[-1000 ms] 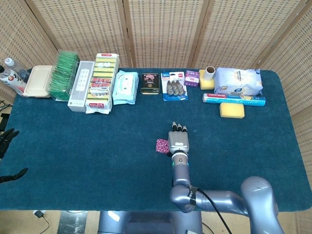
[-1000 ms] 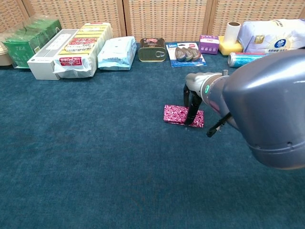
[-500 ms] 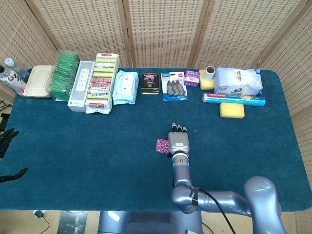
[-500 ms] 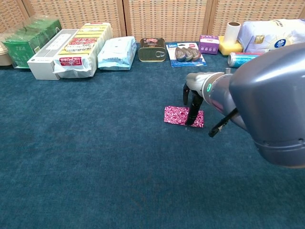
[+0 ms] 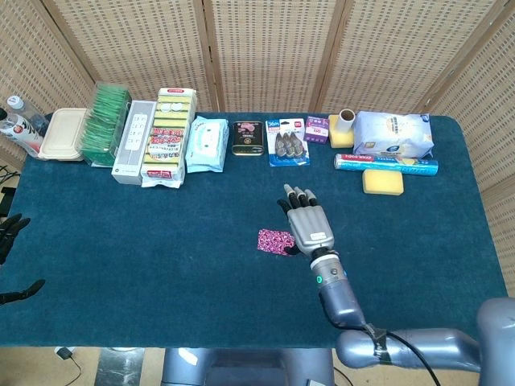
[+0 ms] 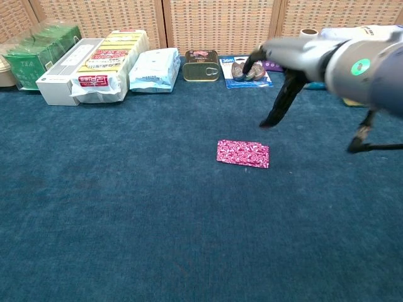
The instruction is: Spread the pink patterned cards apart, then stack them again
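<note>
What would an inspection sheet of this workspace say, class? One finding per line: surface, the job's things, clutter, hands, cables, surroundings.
Surface: dark teal cloth covering the table.
Job's things: pink patterned cards lie flat near the middle, bunched together, nothing touching them.
Clutter: back row includes green tea boxes, a white power strip, sponge packs, a wipes pack, a tin, a foil roll and a yellow sponge.
Hands: right hand raised above the cloth beside the cards, holding nothing; left hand at the left edge, off the table.
Cables: one on the floor.
Surroundings: woven screens behind.
</note>
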Controlling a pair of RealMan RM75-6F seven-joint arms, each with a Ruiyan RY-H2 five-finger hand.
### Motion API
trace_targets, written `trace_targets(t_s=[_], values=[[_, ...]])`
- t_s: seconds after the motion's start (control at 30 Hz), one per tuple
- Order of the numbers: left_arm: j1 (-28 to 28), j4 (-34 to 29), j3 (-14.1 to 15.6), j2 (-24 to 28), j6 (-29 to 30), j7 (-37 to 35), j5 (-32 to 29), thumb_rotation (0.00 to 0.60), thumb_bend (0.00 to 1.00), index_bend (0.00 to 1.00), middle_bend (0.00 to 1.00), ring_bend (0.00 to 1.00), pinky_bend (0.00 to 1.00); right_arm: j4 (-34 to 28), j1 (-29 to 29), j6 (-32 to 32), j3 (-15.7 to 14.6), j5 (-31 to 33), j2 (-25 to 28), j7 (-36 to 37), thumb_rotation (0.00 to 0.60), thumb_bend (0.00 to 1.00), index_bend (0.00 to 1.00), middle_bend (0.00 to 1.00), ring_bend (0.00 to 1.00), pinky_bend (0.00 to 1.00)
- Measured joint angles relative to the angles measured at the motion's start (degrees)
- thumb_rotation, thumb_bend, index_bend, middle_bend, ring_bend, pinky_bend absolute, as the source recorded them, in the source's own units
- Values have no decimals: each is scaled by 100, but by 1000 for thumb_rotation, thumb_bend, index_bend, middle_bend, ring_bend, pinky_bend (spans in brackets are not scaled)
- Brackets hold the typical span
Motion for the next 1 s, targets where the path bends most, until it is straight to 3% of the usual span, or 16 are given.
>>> trace_targets(t_s=[0.17, 0.3, 0.4, 0.57, 1.0], values=[[44, -25, 23, -54, 77, 235, 31, 600, 197, 0, 0, 0, 69, 178, -556, -83, -396, -1997, 632, 1419, 532, 39, 63, 0, 0, 79], [125, -70, 57, -138, 242, 493, 122, 600, 197, 0, 0, 0, 69, 1025, -1042, 172, -715, -3507, 955, 2839, 456, 5, 62, 0, 0, 68], [192, -94, 85, -203, 368, 645, 203, 600, 198, 0, 0, 0, 69, 1887, -1403, 431, -930, -4063, 1090, 3576, 437, 0, 72, 0, 0, 53], [280, -115, 116, -282, 501, 815, 263, 600, 197, 0, 0, 0, 69, 2786, -2163, 911, -1208, -4319, 1320, 4251, 419, 42, 82, 0, 0, 37], [451, -47, 67, -512, 985, 1195, 416, 600, 190, 0, 0, 0, 69, 2796, -3267, 1709, -1317, -4265, 1642, 4932, 416, 51, 91, 0, 0, 0]])
